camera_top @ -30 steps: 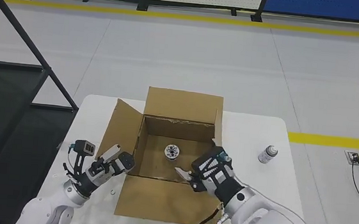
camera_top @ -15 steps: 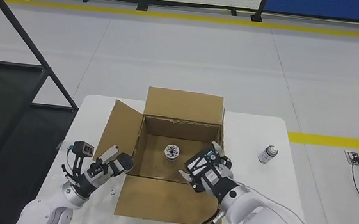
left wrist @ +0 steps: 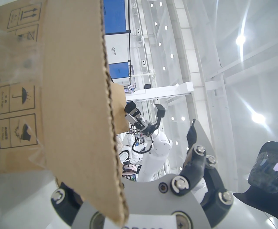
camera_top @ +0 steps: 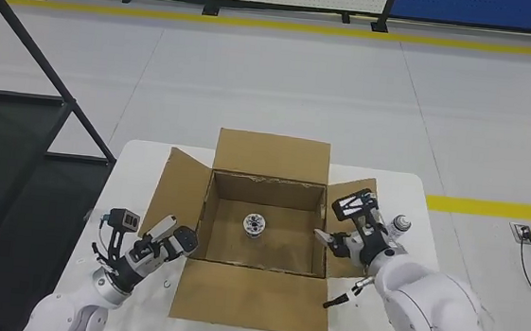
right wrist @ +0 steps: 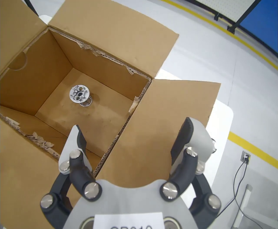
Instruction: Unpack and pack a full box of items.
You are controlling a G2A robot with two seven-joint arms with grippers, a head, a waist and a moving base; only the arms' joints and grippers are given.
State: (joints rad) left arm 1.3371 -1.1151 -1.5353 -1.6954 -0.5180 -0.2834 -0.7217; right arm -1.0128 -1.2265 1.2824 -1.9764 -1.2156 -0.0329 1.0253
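Gaping wide with nothing gripped, the right gripper [right wrist: 132, 125] is held over the right flap [right wrist: 173, 108] of the box [right wrist: 102, 69]; the left gripper [camera_top: 176, 236], likewise spread, is placed at the edge of the left flap [camera_top: 178, 191]. A small round metal part [right wrist: 79, 95] is seen on the box floor, and a can [camera_top: 396, 226] is stood near the right flap.

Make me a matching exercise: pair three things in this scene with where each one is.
1. round metal part
2. small can
3. right gripper

A. on the table, outside the cardboard box
B. open, over a folded-out box flap
C. on the box floor

Pairs: 1-C, 2-A, 3-B.
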